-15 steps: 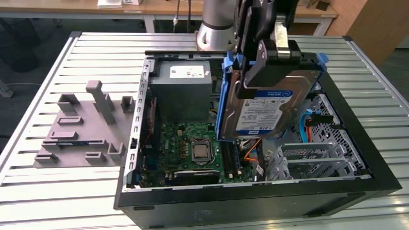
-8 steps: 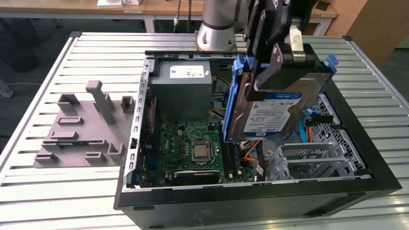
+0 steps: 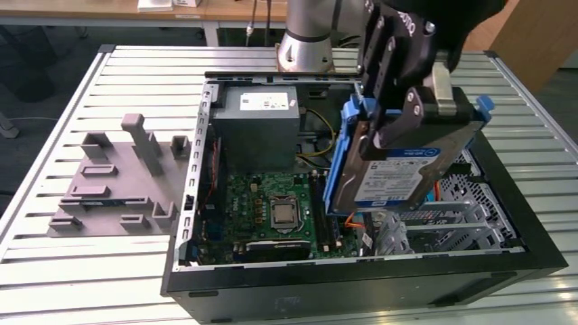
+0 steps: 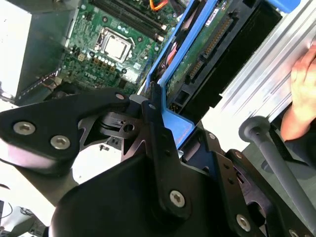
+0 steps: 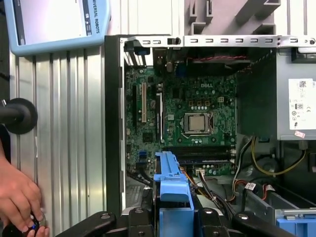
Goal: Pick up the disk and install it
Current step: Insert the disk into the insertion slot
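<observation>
The disk (image 3: 397, 172), a silver-grey hard drive with a white-and-blue label in a blue carrier (image 3: 342, 159), hangs tilted above the open computer case (image 3: 505, 271), over its metal drive bay (image 3: 451, 227). My gripper (image 3: 420, 108) is shut on its upper end, with black fingers (image 3: 394, 118) pressed on the labelled face. In the second wrist view the disk's green circuit underside (image 4: 197, 54) and the blue carrier (image 4: 173, 123) run out from the gripper (image 4: 165, 131). The carrier's blue edge (image 5: 170, 190) also rises above the gripper (image 5: 170, 219) in the first wrist view.
Inside the case lie the green motherboard (image 3: 271, 210) and a grey power supply box (image 3: 257, 128) with cables beside it. A grey plastic fixture (image 3: 118, 183) sits on the slatted table at the exterior view's left. A person's hand (image 5: 17, 197) rests beside the case, near a blue-framed tablet (image 5: 54, 24).
</observation>
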Tool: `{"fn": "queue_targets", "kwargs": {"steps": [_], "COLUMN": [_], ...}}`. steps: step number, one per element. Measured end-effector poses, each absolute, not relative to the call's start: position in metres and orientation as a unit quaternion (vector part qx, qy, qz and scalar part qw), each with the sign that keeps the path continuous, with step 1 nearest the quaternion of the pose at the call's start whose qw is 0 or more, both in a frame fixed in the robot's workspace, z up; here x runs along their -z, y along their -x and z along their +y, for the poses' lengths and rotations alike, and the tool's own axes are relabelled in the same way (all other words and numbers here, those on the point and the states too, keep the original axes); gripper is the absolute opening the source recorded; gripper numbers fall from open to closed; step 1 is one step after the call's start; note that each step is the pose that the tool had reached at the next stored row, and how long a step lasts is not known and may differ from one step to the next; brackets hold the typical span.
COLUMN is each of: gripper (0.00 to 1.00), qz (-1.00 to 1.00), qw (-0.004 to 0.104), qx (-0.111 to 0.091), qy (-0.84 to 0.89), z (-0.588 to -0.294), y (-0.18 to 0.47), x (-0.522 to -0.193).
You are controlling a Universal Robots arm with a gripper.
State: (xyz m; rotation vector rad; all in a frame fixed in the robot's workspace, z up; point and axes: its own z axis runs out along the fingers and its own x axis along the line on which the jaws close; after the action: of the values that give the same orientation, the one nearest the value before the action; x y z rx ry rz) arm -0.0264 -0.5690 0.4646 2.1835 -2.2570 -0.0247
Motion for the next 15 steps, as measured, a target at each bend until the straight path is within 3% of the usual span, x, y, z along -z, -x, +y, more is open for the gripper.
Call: {"fn": "queue_targets", "kwargs": {"steps": [15], "gripper": [0.36], "qz": [-0.719], "qw": [0.002], "qx": [0.007], "qy": [-0.695], "z": [-0.569], "y": [-0.019], "x": [-0.459]}}
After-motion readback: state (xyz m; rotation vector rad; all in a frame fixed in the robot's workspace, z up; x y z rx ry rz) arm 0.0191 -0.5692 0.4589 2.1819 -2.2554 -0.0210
